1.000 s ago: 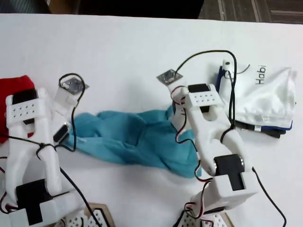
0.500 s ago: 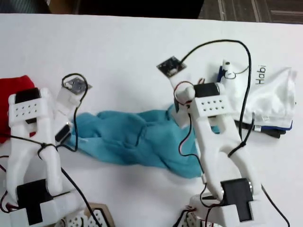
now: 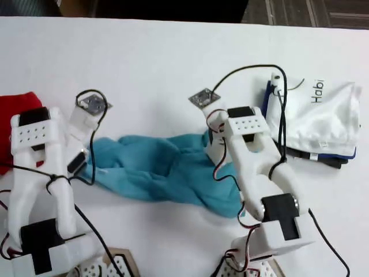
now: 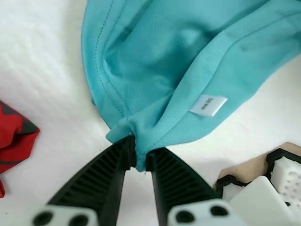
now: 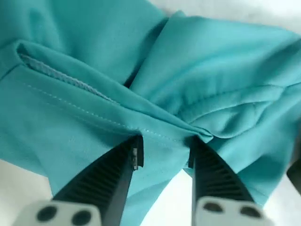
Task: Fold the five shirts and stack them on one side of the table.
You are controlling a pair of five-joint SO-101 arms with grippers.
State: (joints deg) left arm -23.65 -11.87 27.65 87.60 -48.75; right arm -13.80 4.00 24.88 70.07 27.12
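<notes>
A teal shirt (image 3: 164, 167) lies bunched in a long strip across the table's front between both arms. In the left wrist view my left gripper (image 4: 140, 157) is shut on a pinched corner of the teal shirt (image 4: 164, 61) near its white tag (image 4: 208, 104); the high view shows that left gripper (image 3: 85, 161) at the strip's left end. My right gripper (image 3: 212, 144) sits at the strip's right end. In its wrist view the right gripper (image 5: 164, 150) is open, its fingers straddling a raised fold of the teal shirt (image 5: 141, 70).
A red shirt (image 3: 17, 115) lies at the table's left edge, close to the left arm, and the red shirt (image 4: 14, 141) is beside the left gripper. A stack of folded shirts (image 3: 320, 124), white on top, sits at the right. Cables loop over both arms.
The right arm swung up and back half a second ago, then came back down over the shirt's right end. The left arm and the shirt barely moved.
</notes>
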